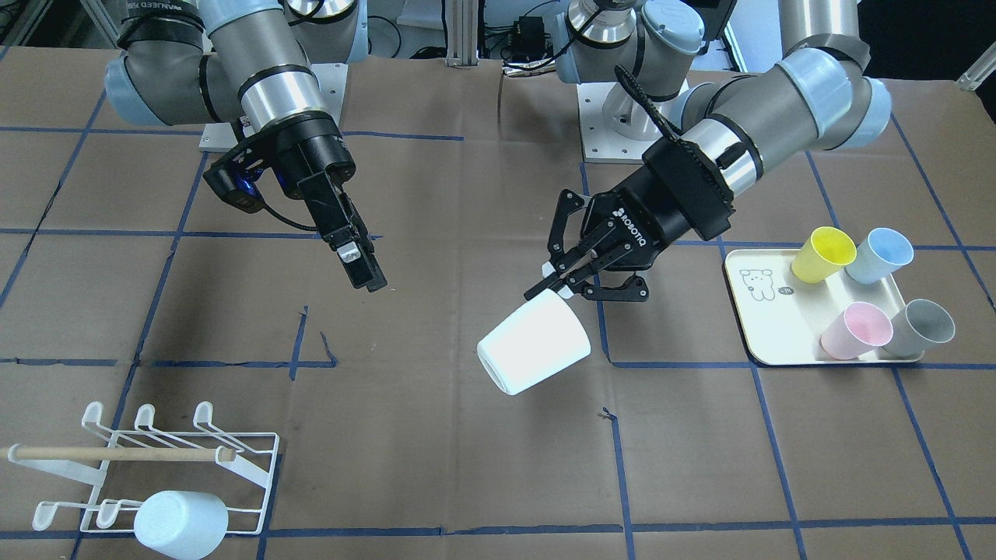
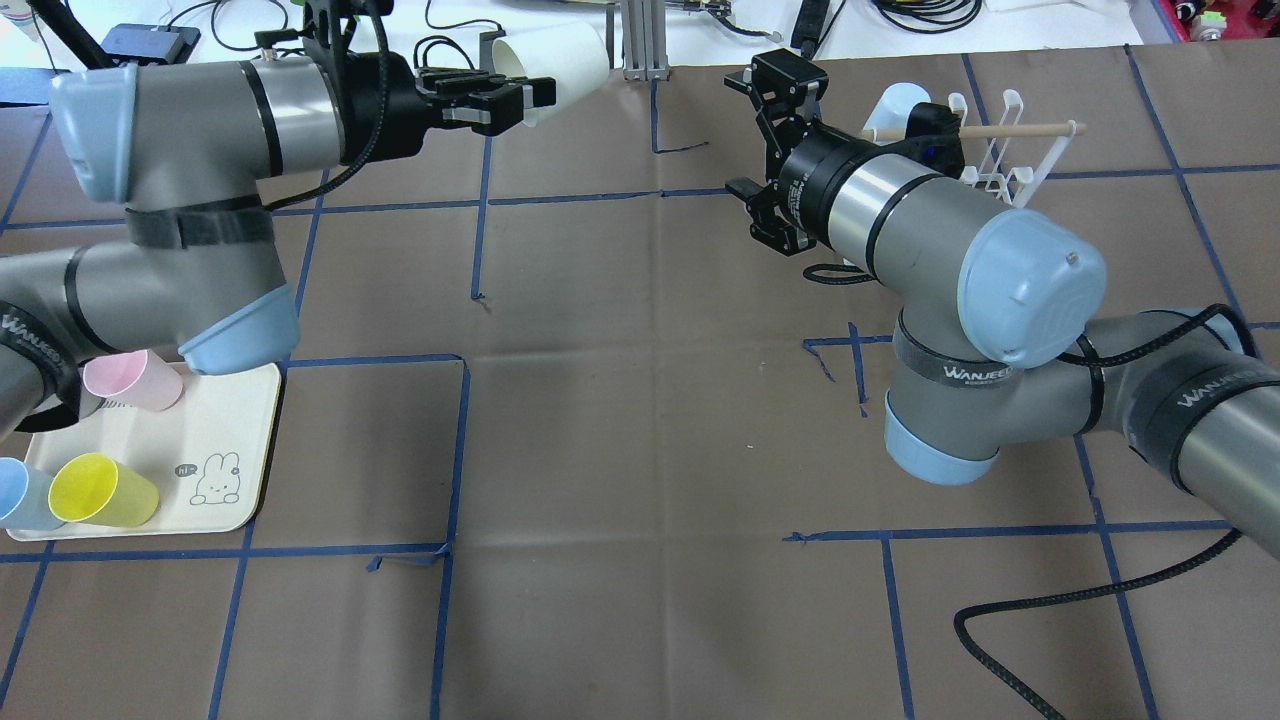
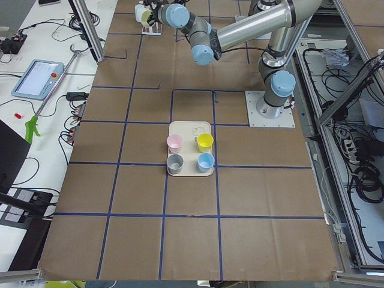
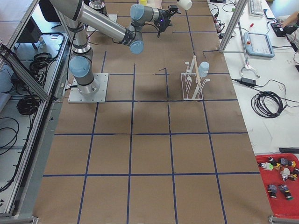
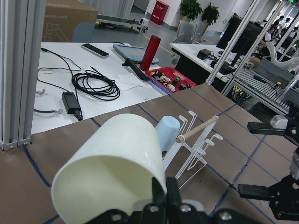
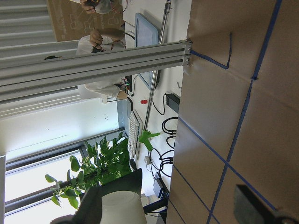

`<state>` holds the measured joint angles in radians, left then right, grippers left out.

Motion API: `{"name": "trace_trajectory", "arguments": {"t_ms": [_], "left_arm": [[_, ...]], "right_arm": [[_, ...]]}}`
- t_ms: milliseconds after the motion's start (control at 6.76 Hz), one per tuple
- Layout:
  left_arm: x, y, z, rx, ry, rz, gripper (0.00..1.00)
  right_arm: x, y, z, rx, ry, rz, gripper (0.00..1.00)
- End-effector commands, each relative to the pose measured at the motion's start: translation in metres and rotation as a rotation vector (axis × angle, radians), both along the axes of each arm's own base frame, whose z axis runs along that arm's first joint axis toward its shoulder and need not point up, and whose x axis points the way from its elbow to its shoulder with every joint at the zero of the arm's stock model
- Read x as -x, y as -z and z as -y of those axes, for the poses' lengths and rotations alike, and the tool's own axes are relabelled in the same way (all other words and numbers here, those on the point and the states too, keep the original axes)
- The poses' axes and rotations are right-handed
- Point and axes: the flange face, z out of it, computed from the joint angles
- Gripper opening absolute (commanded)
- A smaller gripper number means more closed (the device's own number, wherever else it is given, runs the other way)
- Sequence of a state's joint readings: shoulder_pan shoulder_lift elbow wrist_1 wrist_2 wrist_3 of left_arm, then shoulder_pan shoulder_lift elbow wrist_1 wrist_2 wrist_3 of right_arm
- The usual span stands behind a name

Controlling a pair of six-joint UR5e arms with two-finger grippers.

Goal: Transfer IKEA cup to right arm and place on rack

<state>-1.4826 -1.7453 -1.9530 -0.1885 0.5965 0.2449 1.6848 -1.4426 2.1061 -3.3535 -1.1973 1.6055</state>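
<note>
A white IKEA cup (image 1: 537,342) hangs tilted in the air over the middle of the table. My left gripper (image 1: 556,288), marked ROBOTIQ, is shut on its rim, and its base points away from the wrist. The left wrist view looks into the cup's (image 5: 117,163) open mouth. My right gripper (image 1: 366,272) hovers open, a gap away from the cup. Its long flat fingers stand apart in the left wrist view (image 5: 268,158). The white wire rack (image 1: 117,453) stands near the table's far edge on the right arm's side, with a pale blue cup (image 1: 180,523) on it.
A cream tray (image 1: 766,311) on the left arm's side holds a yellow cup (image 1: 822,253), a blue cup (image 1: 879,255), a pink cup (image 1: 856,330) and a grey cup (image 1: 922,327). Aluminium posts (image 2: 640,40) stand at the table's far edge, with desks, cables and people beyond.
</note>
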Motion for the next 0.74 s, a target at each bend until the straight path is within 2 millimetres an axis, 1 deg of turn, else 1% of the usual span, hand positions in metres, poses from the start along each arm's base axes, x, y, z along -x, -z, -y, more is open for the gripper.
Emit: {"name": "trace_trajectory", "arguments": {"t_ms": [0, 148, 296, 443, 591], "left_arm": [[0.027, 0.023, -0.031, -0.016, 0.0, 0.001, 0.0], [0.044, 0.024, -0.042, -0.022, -0.02, 0.041, 0.0], [0.054, 0.022, -0.047, -0.034, -0.022, 0.039, 0.0], [0.054, 0.021, -0.047, -0.031, -0.022, 0.037, 0.0], [0.05, 0.019, -0.044, -0.029, -0.03, 0.033, 0.0]], "right_arm": [[-0.027, -0.008, 0.012, -0.002, -0.029, 0.038, 1.0], [-0.038, -0.008, 0.023, 0.005, -0.048, 0.04, 1.0], [-0.049, -0.002, 0.029, 0.003, -0.067, 0.039, 1.0], [-0.051, 0.004, 0.03, -0.011, -0.068, 0.033, 1.0], [-0.053, 0.007, 0.028, -0.017, -0.073, 0.027, 1.0]]}}
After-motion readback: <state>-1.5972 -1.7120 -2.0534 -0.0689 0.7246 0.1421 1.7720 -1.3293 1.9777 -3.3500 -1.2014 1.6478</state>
